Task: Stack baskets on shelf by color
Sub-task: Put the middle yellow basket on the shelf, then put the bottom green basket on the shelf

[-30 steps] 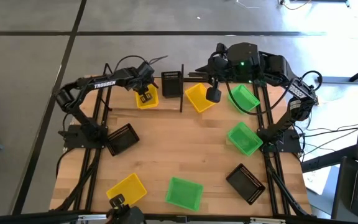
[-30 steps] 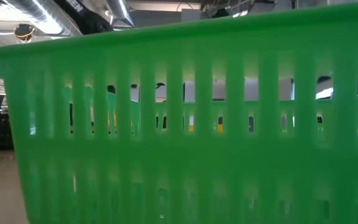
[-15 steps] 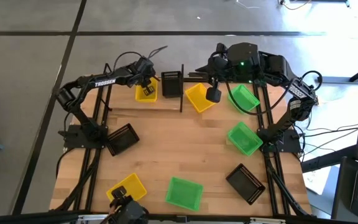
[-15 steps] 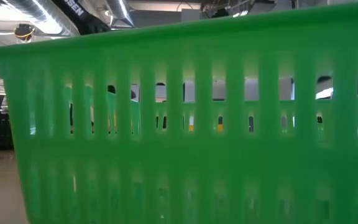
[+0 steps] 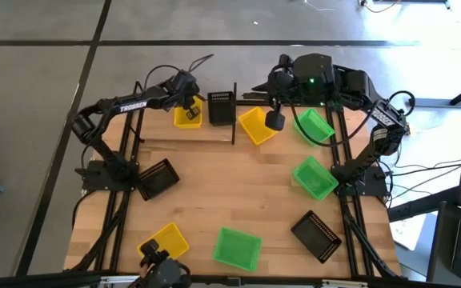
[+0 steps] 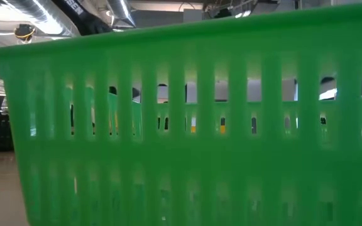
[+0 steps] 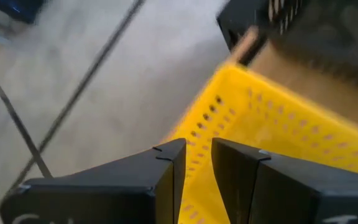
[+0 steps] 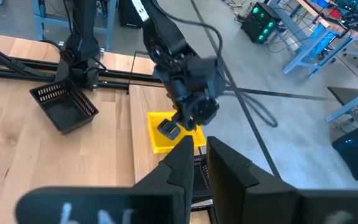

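Note:
My left gripper (image 5: 186, 102) reaches to the far left of the table and is shut on a yellow basket (image 5: 188, 116) over the shelf (image 5: 160, 133), a light board with black rods. Beside it a black basket (image 5: 221, 108) stands upright on the shelf. My right gripper (image 5: 274, 122) hangs high over another yellow basket (image 5: 254, 126), its fingers (image 8: 185, 155) nearly together with nothing between them. A green basket (image 5: 314, 126) lies at the far right. My left gripper pinches the yellow basket's side wall at its rim (image 7: 194, 146), one finger outside and one finger (image 7: 241, 168) inside. The fingers come slanting down from the table's left. Whether the basket's bottom rests on the shelf board or hangs just clear, I cannot tell.
Loose on the table lie a black basket (image 5: 158, 178) at the left, a green one (image 5: 314, 178) and a black one (image 5: 320, 235) at the right, a yellow one (image 5: 164, 240) and a green one (image 5: 237, 249) near the front edge. The last fills the low view (image 6: 181, 125).
My left gripper has drawn the yellow basket a little toward the table's far edge and slightly up, and its wrist has tipped up toward level. The basket now sits farther back on the shelf, beside the black one. My right arm has kept still.

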`<state>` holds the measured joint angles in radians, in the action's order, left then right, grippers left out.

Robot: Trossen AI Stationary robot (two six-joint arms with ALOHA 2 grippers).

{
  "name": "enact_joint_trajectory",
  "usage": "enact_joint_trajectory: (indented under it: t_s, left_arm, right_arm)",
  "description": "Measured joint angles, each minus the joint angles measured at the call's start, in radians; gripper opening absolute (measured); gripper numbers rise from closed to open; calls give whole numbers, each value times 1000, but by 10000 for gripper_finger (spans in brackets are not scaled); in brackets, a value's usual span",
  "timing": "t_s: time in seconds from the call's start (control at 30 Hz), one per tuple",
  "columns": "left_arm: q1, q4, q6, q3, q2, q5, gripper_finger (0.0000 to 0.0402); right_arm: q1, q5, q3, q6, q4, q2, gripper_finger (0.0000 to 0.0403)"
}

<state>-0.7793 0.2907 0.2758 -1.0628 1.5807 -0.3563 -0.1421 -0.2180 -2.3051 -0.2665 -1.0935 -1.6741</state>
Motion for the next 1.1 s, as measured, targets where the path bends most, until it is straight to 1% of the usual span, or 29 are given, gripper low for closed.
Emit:
enact_joint_trajectory:
  t_s: [0.17,0.23,0.37,0.43,0.5,0.67,0.73,0.8,0.83,0.9,1.0,1.03,1.1]
  left_arm:
    - [54,82,-19,0,-100,-26,70]
    - [86,136,-76,-1,-160,-19,70]
    - [165,319,-232,-1,-288,18,70]
    - [212,417,-318,-1,-350,42,70]
    - [263,499,-382,-1,-409,80,70]
    - [395,654,-526,-1,-523,240,70]
    - [451,693,-642,-1,-559,298,70]
    - [514,723,-735,-1,-590,337,70]
    - [550,737,-771,-1,-600,348,70]
    - [622,757,-837,-1,-613,346,70]
    - [718,757,-916,-1,-624,315,70]
    - [745,757,-935,-1,-633,297,70]
    - [792,758,-968,-1,-648,262,70]
  right_arm:
    - [0,0,0,0,-9,0,48]
    - [0,0,0,-1,-34,0,48]
    - [0,11,0,1,-106,0,48]
    - [0,74,0,0,-138,0,48]
    - [0,174,0,-21,-156,0,48]
    - [1,431,0,-80,-170,0,48]
    - [1,482,0,-80,-172,0,48]
    - [1,489,0,-80,-196,0,48]
    - [1,496,0,-81,-218,0,48]
    - [1,540,9,-95,-262,0,48]
    - [15,607,50,-123,-329,0,48]
    - [24,610,69,-120,-343,-1,48]
    - [46,614,129,-53,-346,-1,48]
